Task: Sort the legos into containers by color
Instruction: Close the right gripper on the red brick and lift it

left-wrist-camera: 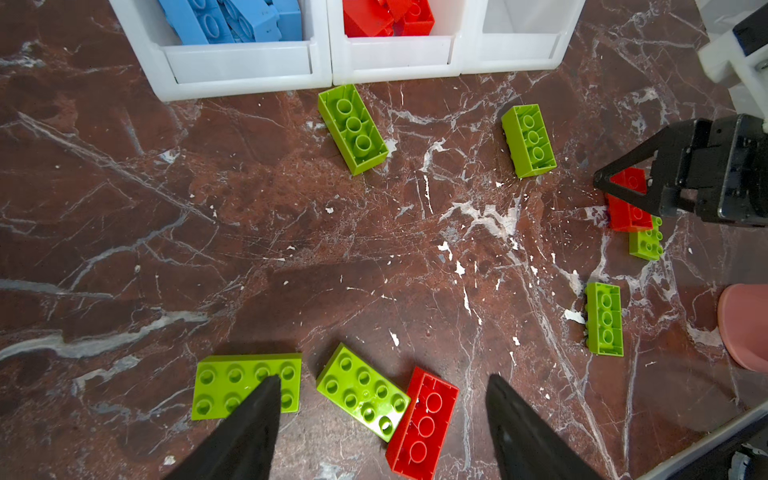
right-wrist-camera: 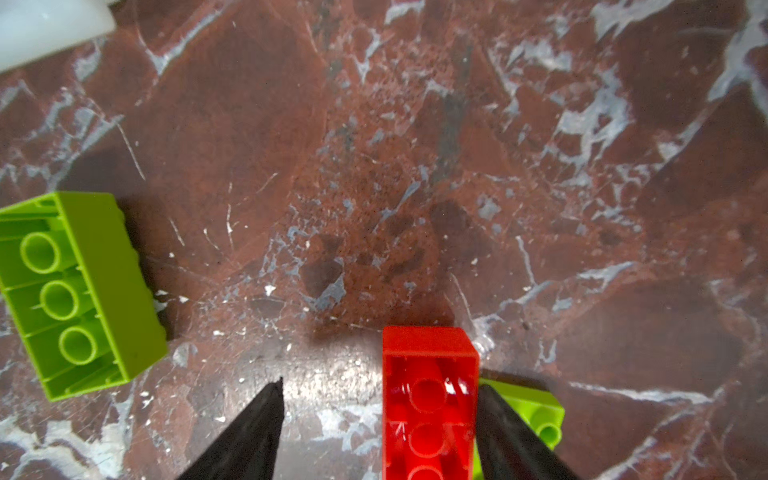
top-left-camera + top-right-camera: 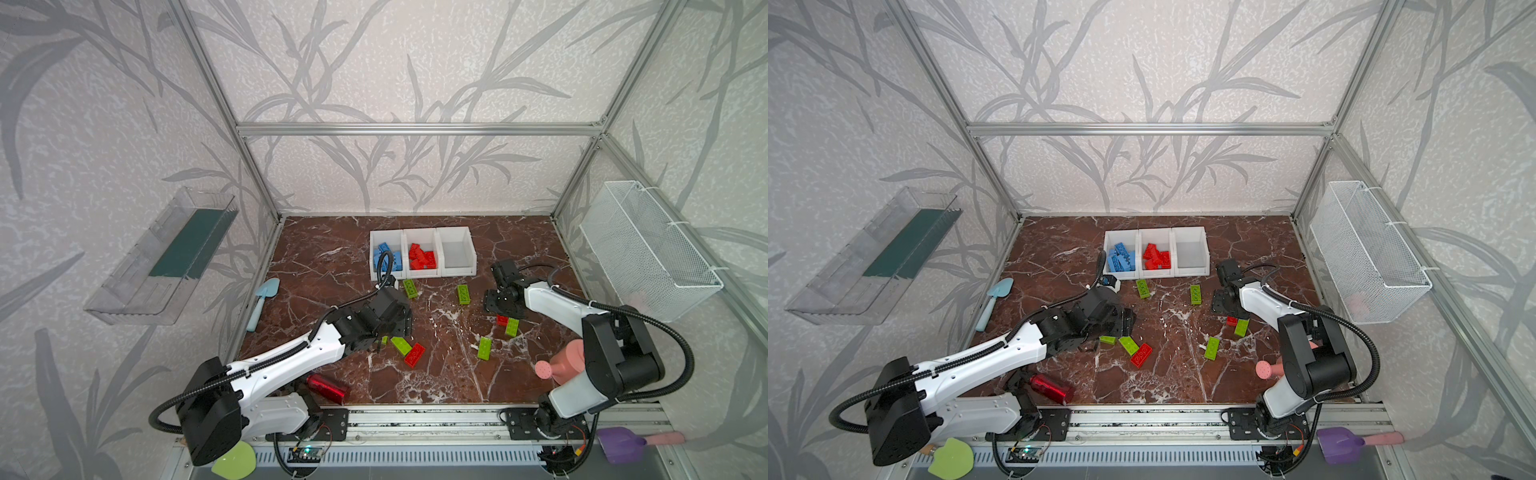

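Observation:
Three joined white containers (image 3: 420,272) (image 1: 241,62) stand at the back: blue legos (image 3: 386,255) in one, red legos (image 3: 422,257) in the middle, the third empty (image 3: 457,254). My left gripper (image 3: 401,330) (image 1: 382,386) hangs open above a green lego (image 1: 361,392) that touches a red lego (image 1: 424,424); another green lego (image 1: 247,386) lies beside them. My right gripper (image 3: 500,309) (image 2: 380,386) is low and open around a red lego (image 2: 430,399): one finger touches it, the other stands apart. A green lego (image 2: 540,409) lies against it. More green legos (image 3: 410,288) (image 3: 463,294) (image 3: 484,348) lie loose.
A shiny red bottle (image 3: 328,387) lies at the front left, and a light-blue shovel (image 3: 262,303) by the left wall. A pink watering can (image 3: 561,368) stands at the front right. A clear tray (image 3: 166,257) and a wire basket (image 3: 648,249) hang on the side walls.

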